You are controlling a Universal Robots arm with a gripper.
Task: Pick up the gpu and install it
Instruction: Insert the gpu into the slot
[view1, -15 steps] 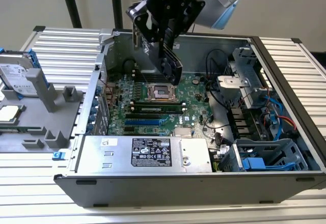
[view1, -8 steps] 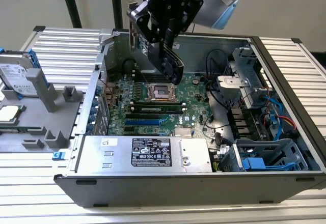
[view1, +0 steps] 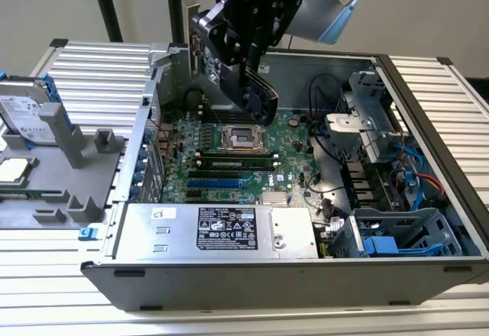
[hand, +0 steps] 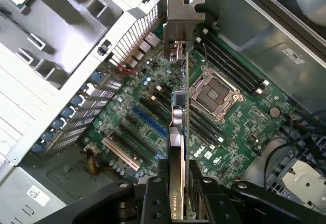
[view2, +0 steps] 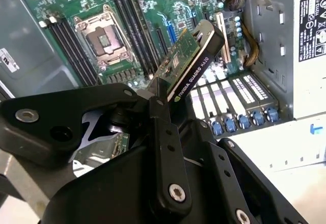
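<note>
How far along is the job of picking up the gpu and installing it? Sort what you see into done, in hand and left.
Done: the gpu is picked up, clamped in the shut end effector. In hand: it hangs in the air above the motherboard inside the open case. Left: the install; the gpu touches no socket, and the blue slot lies bare.

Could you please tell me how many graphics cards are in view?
1. The gpu is held by the gripper above the motherboard inside the open case, not yet seated. Another could be hidden beneath the gripper.
</note>
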